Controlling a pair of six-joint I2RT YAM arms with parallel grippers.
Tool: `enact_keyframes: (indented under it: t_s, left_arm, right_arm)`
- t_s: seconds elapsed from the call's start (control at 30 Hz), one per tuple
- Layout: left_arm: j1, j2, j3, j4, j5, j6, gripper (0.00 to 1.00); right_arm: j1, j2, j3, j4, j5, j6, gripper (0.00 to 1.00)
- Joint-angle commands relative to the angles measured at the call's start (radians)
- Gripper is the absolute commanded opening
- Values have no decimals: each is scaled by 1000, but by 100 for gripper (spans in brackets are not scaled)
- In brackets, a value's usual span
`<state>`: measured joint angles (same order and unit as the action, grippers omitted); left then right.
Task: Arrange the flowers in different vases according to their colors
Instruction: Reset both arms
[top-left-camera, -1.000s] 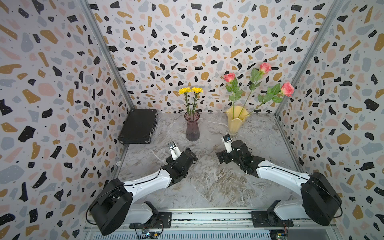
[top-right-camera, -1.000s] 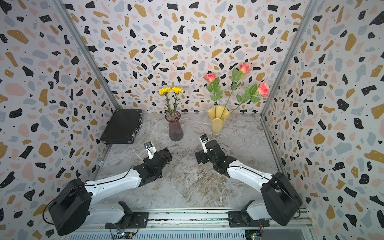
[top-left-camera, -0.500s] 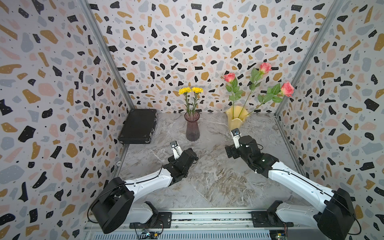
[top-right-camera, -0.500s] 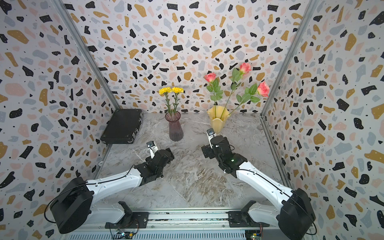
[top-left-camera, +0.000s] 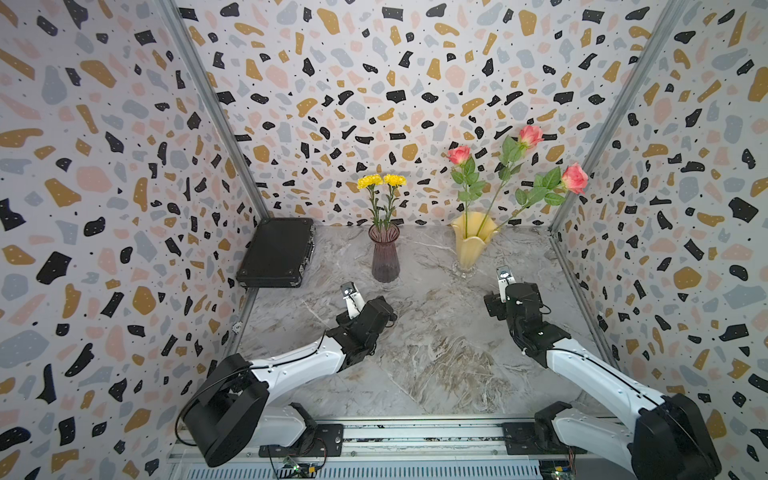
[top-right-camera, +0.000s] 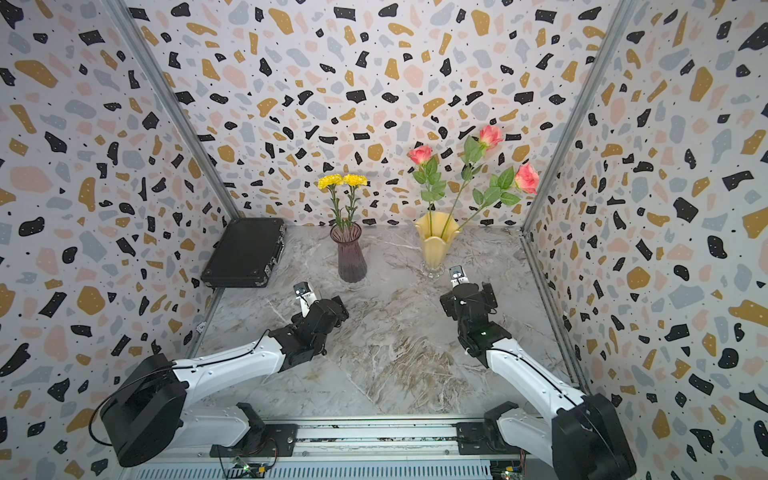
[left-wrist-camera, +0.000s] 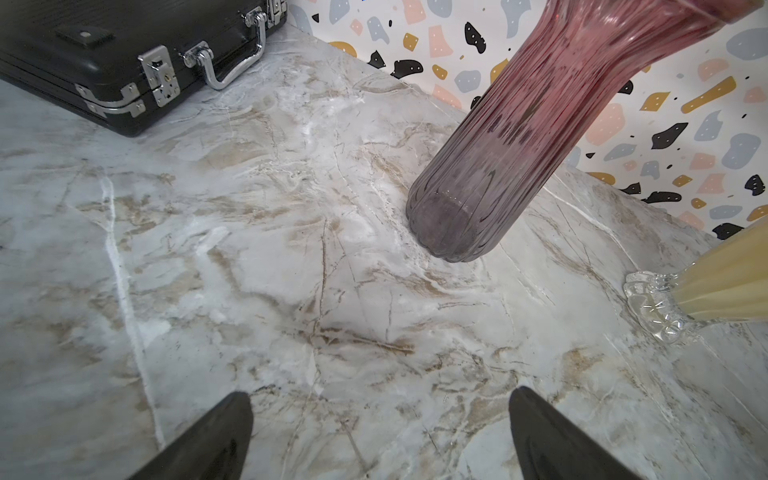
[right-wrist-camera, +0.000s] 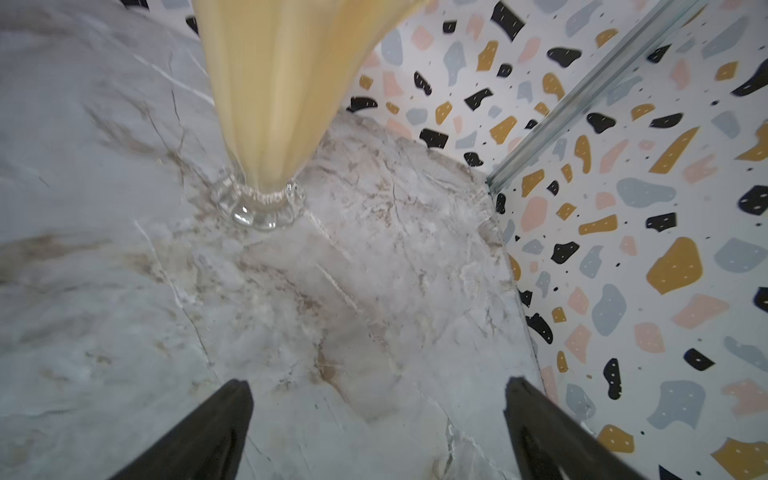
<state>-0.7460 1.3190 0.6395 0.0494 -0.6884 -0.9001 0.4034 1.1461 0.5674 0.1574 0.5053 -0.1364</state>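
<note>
**A:** Surface and room?
**B:** You're working over a marble tabletop (top-left-camera: 436, 365), with terrazzo walls (top-left-camera: 104, 166) closing it in.
**A:** Tools?
**B:** Your left gripper (left-wrist-camera: 380, 395) and right gripper (right-wrist-camera: 379, 383) are both gaping wide and carrying nothing. The purple vase (left-wrist-camera: 498, 166) is standing just ahead of the left one, the yellow vase (right-wrist-camera: 274, 104) ahead of the right.
**A:** Flowers?
**B:** Only the top views are showing them: yellow flowers (top-left-camera: 370, 181) in the purple vase, roses (top-left-camera: 530, 135) in the yellow vase. The left wrist view is catching the latches (left-wrist-camera: 160, 77) on the black case (left-wrist-camera: 104, 54).

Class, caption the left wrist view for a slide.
Open left gripper above marble table, facing purple vase, black case and yellow vase.
</note>
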Motion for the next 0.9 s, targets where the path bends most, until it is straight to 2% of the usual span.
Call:
enact_keyframes:
  t_s: [0.0,0.17,0.33,0.43,0.53,0.6,0.63,0.67,0.8,0.87]
  left_arm:
    - [7,3,32,14,-5,16,99]
    - [8,8,34,16,-2,15,99]
    - [7,30,43,16,5,10,99]
    - [7,39,57,0,7,12,99]
    - [7,25,66,-25,5,18,100]
    - [7,3,61,-27,20,17,100]
    - [7,-8,54,-21,27,10,99]
    - [7,-18,44,-14,30,-2,100]
    - [7,-22,0,37,7,-57,100]
    - [8,-16,0,40,-4,-57,99]
  right_arm:
    - [-38,57,-23,214,-10,-67,99]
    - [-109,93,-82,301,-11,-73,99]
    - [-131,116,-182,513,-52,-54,100]
    - [-138,189,-186,545,-79,-19,99]
    - [-142,295,-203,682,-1,-15,99]
    - [-161,341,-262,868,35,-9,99]
    - [-169,331,-278,874,38,14,99]
    - [-184,307,-283,837,13,42,99]
    - [-262,322,-321,888,-123,101,97]
    - [-279,413,-310,998,-139,81,91]
